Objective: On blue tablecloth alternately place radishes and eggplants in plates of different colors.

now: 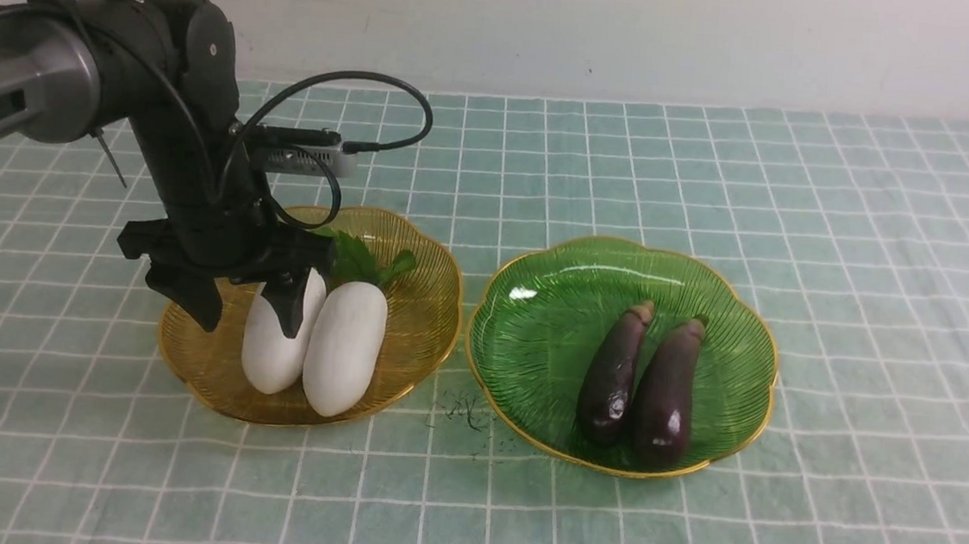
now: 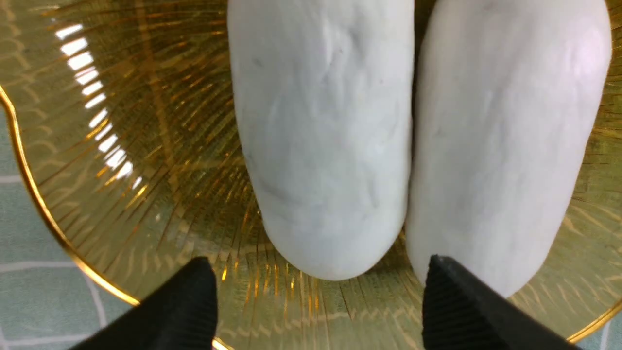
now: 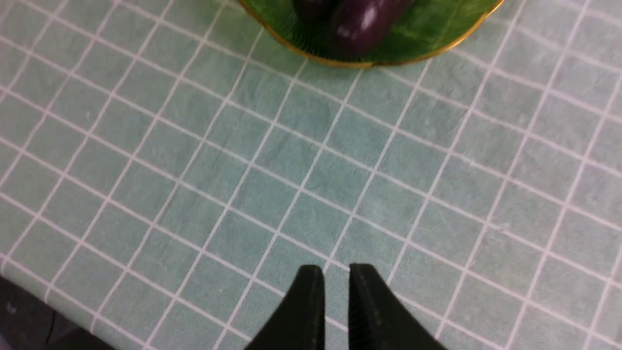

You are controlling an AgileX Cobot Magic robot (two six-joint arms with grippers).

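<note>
Your left gripper (image 1: 241, 306) hangs over the yellow plate (image 1: 412, 318) with its jaws spread wide. One finger is outside the left radish (image 1: 275, 355) and the other is down near the seam where it touches the right radish (image 1: 346, 348). It grips nothing. Both radishes lie side by side in that plate, and both eggplants (image 1: 612, 377) lie side by side in the green plate (image 1: 550, 312), so the sorting looks done. What is left seems to be a clean exit.

Lift straight up before you move sideways. A sideways pull at this height would likely roll a radish or nudge its neighbour. Leave the jaws wide until the fingertips are above the radishes.

Your right gripper (image 3: 336, 301) is out of the front view. Its own camera shows the jaws drawn nearly together with nothing between them, over bare tablecloth (image 1: 717, 169) near the green plate's front rim.

Mind the raised gold rims. The two plates sit just beside each other, so do not cross low between them. Open cloth lies behind the plates, to the right of them and towards you.
</note>
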